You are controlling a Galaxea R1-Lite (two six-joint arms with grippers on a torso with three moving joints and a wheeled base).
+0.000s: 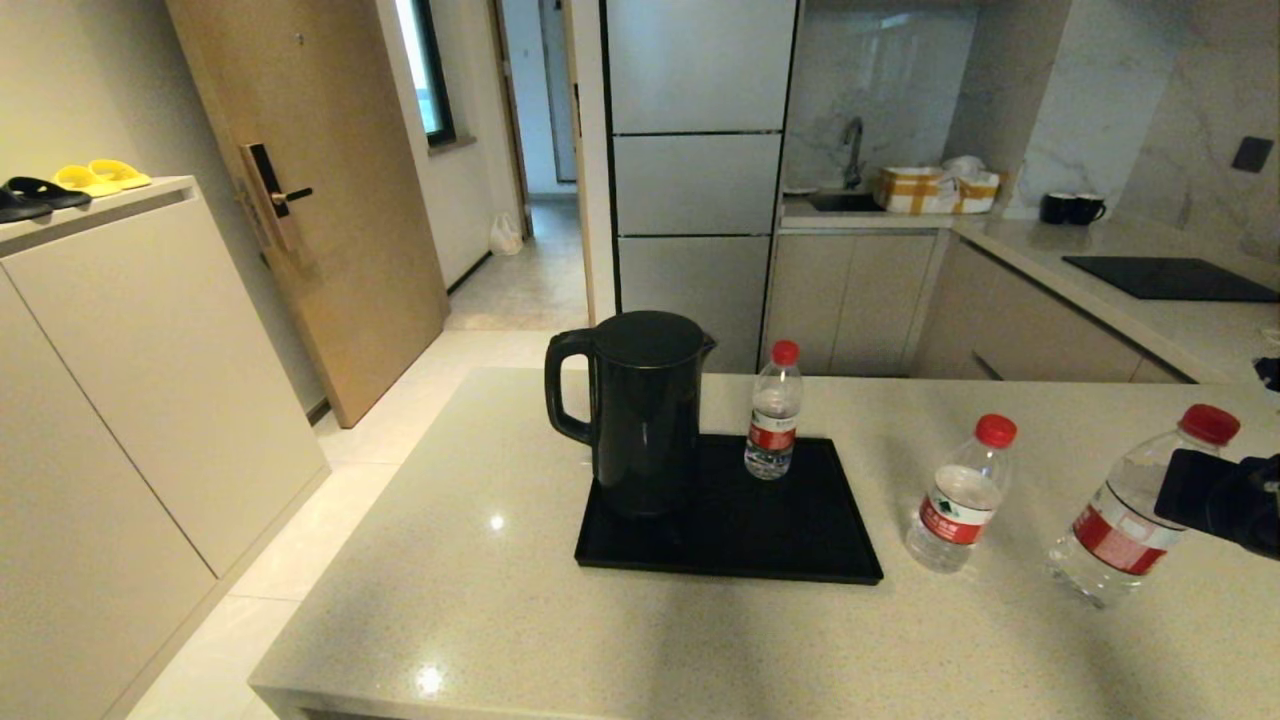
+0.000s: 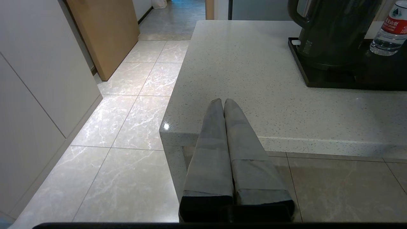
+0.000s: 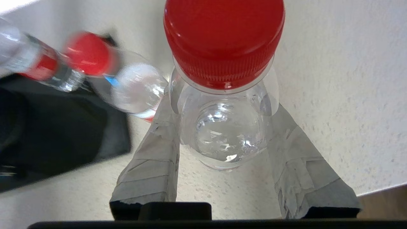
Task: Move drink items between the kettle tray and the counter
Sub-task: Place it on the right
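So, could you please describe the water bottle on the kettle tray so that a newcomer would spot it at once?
Start from the black kettle standing on the flat black kettle tray on the speckled counter. The water bottle stands upright near the tray's back edge, on the kettle's right. It is the only one of three red-capped bottles on the tray; another is off to the right on bare counter, and the third is in the right hand.

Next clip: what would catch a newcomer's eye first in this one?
The black kettle stands tall on the kettle tray mid-counter, with one red-capped water bottle upright on the tray beside it. To the right, a second bottle stands on the bare counter, and the right hand clamps a third bottle at the picture's right edge. The left hand hangs shut, idle, off the counter's near corner.
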